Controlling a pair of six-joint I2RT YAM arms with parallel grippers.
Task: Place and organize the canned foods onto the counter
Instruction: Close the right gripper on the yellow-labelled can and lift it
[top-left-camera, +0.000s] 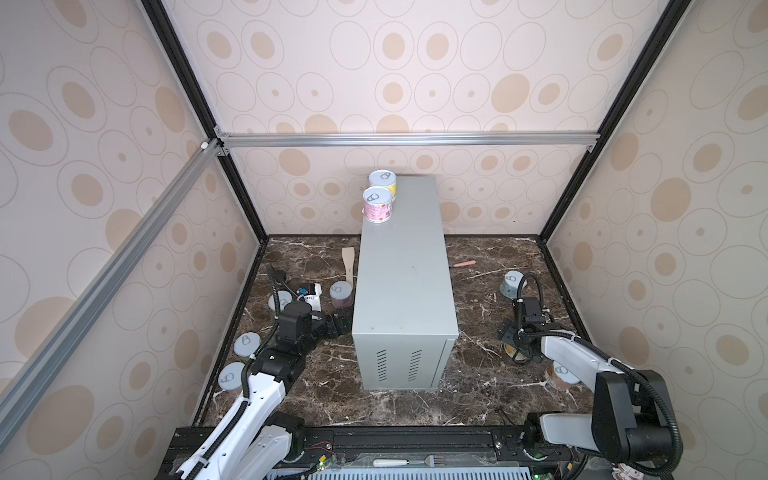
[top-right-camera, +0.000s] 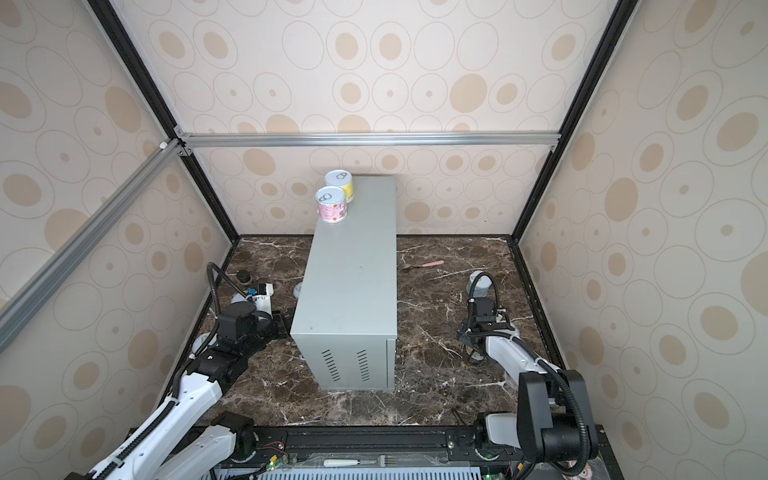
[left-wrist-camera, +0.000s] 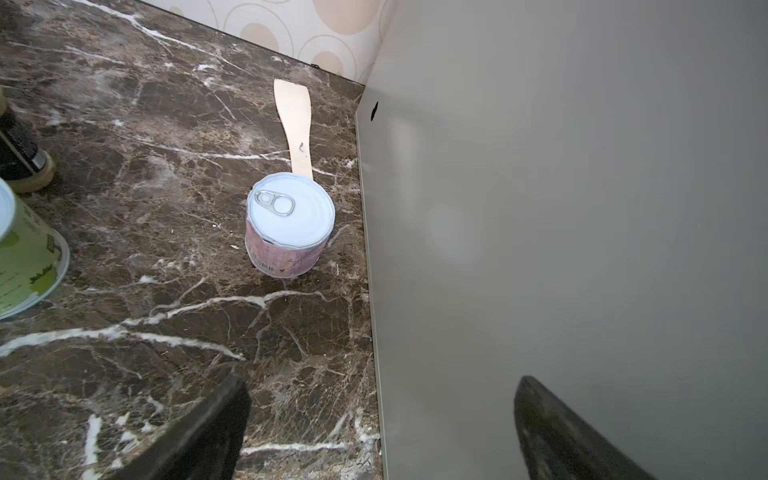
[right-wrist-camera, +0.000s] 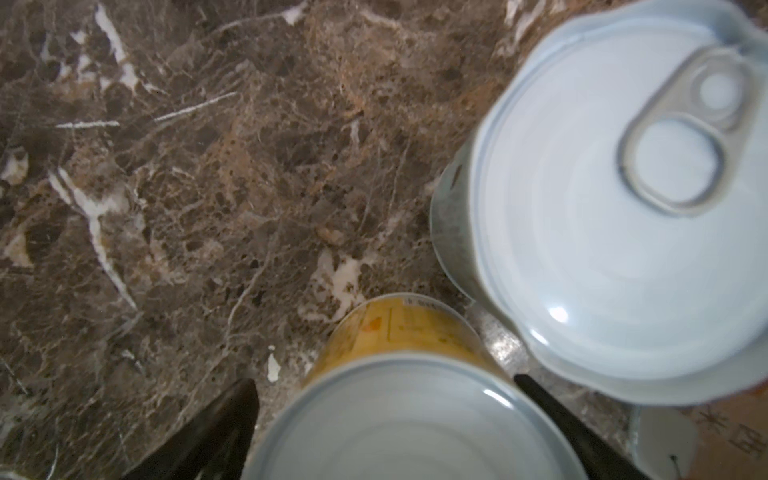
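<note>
The counter (top-left-camera: 403, 270) is a tall grey metal box standing mid-floor. A pink can (top-left-camera: 377, 205) and a yellow can (top-left-camera: 383, 183) stand on its far left end. Several more cans stand on the marble floor. My left gripper (top-left-camera: 338, 322) is open and empty, low beside the counter's left wall (left-wrist-camera: 582, 208). A pink-labelled can (left-wrist-camera: 291, 224) stands ahead of it and a green can (left-wrist-camera: 25, 257) off to one side. My right gripper (top-left-camera: 515, 349) is open, its jaws straddling a yellow-orange can (right-wrist-camera: 395, 428). Another can (right-wrist-camera: 623, 208) stands close beside that one.
A wooden spatula (top-left-camera: 348, 266) lies against the counter's left side. A pink-handled utensil (top-left-camera: 463, 263) lies to its right. A small dark-capped bottle (top-right-camera: 244, 276) and a white device (top-left-camera: 309, 291) sit at the left. Cans (top-left-camera: 246, 345) line the left wall; a blue can (top-left-camera: 513, 284) stands far right.
</note>
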